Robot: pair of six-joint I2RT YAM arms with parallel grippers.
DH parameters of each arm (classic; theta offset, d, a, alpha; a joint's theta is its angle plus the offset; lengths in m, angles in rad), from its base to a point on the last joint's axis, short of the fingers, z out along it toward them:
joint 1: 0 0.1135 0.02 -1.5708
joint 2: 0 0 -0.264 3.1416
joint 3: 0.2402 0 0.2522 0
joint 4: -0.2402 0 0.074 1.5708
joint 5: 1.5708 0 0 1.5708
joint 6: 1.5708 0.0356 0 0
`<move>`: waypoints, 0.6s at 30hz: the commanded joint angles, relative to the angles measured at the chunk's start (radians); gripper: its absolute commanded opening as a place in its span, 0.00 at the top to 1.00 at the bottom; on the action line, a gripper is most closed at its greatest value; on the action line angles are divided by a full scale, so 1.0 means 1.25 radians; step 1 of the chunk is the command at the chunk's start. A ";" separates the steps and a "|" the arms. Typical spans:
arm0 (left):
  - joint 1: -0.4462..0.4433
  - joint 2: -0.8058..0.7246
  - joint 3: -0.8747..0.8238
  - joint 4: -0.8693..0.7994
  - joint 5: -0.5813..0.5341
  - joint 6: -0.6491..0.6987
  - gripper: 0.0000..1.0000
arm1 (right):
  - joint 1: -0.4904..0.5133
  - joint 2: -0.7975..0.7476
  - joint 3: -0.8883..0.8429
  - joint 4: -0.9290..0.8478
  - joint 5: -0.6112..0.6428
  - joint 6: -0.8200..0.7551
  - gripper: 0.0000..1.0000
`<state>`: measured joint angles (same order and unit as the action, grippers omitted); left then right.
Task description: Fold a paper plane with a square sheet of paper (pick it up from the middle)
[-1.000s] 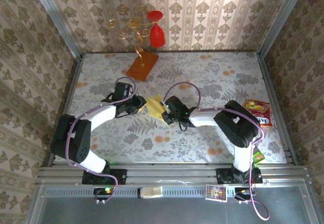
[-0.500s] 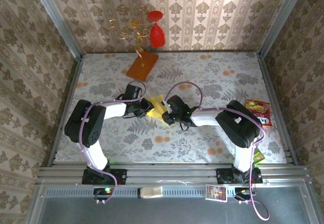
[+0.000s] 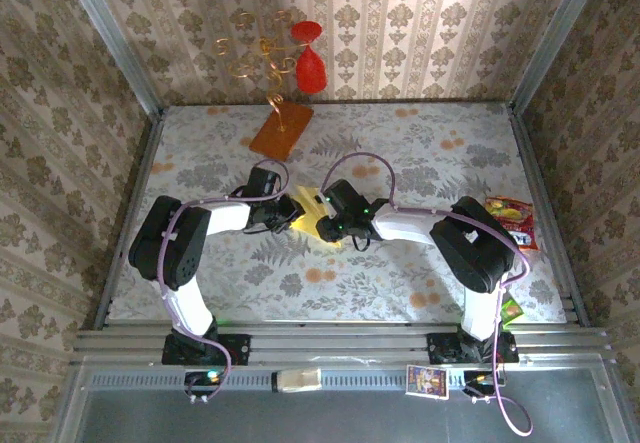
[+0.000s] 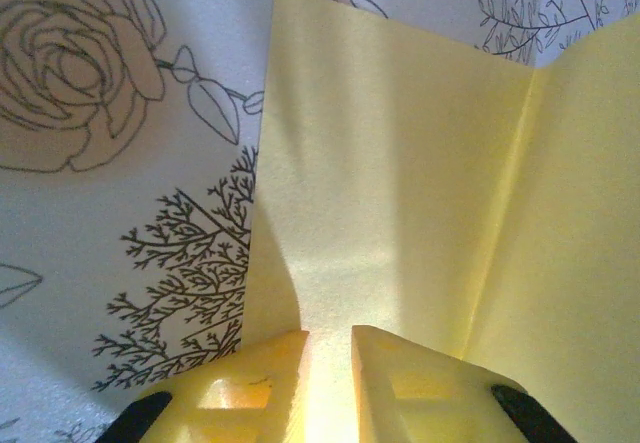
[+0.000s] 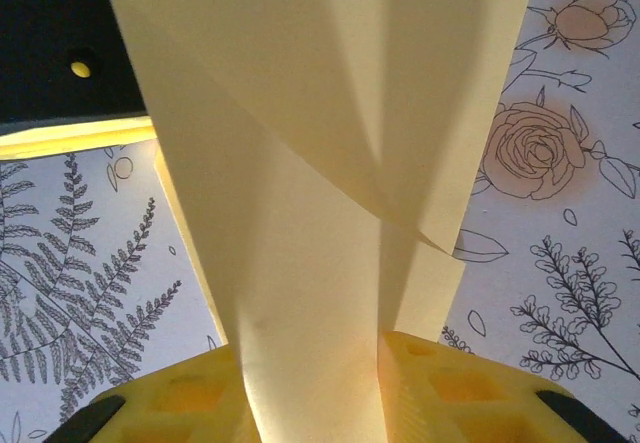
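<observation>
The square sheet of paper (image 3: 312, 210) is pale yellow, creased, and sits mid-table between my two grippers. My left gripper (image 3: 291, 211) reaches it from the left. In the left wrist view its fingers (image 4: 258, 363) stand almost together, and the paper (image 4: 400, 163) runs into the narrow gap, a crease rising at the right. My right gripper (image 3: 334, 223) comes in from the right. In the right wrist view the folded paper (image 5: 300, 213) rises as a broad band between the fingers (image 5: 420, 368), which stand apart; one flap curls over at the top.
An orange-brown slab (image 3: 281, 129) with a gold wire stand and red pieces (image 3: 309, 66) is at the back, left of centre. Snack packets (image 3: 509, 221) lie by the right wall, with a green one (image 3: 511, 311) near the right arm's base. Patterned walls ring the table.
My left gripper has moved right to the paper's edge and closed down on it. The right gripper's jaws have widened, and it has barely moved.
</observation>
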<state>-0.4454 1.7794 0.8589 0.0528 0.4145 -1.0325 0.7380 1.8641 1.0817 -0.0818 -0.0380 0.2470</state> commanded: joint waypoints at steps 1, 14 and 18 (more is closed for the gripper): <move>-0.002 0.009 -0.001 -0.032 -0.006 0.011 0.81 | 0.007 -0.022 0.017 -0.058 0.009 0.014 0.65; -0.003 0.010 0.005 -0.038 -0.008 0.014 0.81 | 0.021 -0.033 0.023 -0.110 0.048 0.050 0.66; -0.002 0.009 0.007 -0.039 -0.005 0.015 0.81 | 0.021 -0.024 0.032 -0.110 0.043 0.048 0.69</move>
<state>-0.4454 1.7794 0.8589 0.0521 0.4145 -1.0321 0.7582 1.8503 1.0874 -0.1921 -0.0071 0.2928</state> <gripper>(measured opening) 0.191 0.314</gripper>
